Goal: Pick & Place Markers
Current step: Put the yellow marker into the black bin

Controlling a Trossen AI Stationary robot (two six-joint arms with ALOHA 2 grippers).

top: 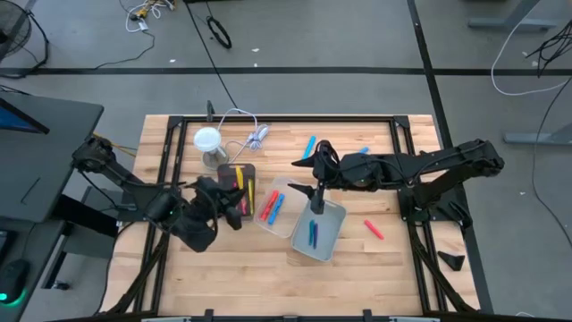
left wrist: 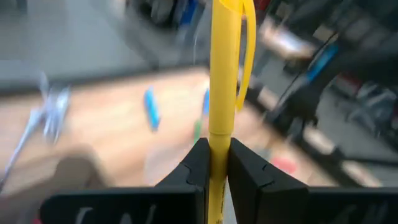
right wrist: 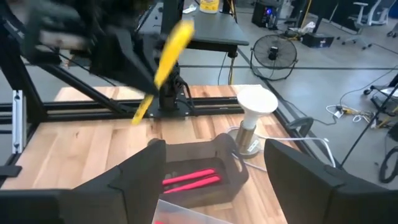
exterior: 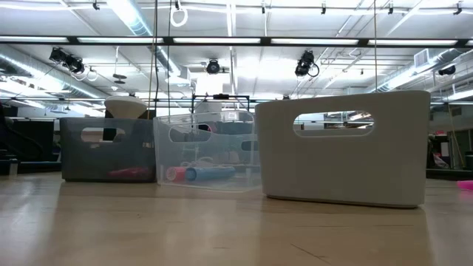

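Observation:
My left gripper is shut on a yellow marker, which the right wrist view shows in the air above the dark bin. Red markers lie in that bin. My right gripper is open and hovers over the far end of the white bin, which holds blue markers. The clear bin between them has red and blue markers. Loose markers lie on the table: blue, a small blue one and red. My left gripper pinches the yellow marker between its two fingers on the barrel below the clipped cap. The capped end sticks out well past the fingertips. The marker is lifted clear and tilted above the dark bin.
A white round-topped lamp and a white cable bundle stand at the table's far side behind the dark bin. The low view shows the three bins in a row: dark, clear and white. The near table strip is bare wood.

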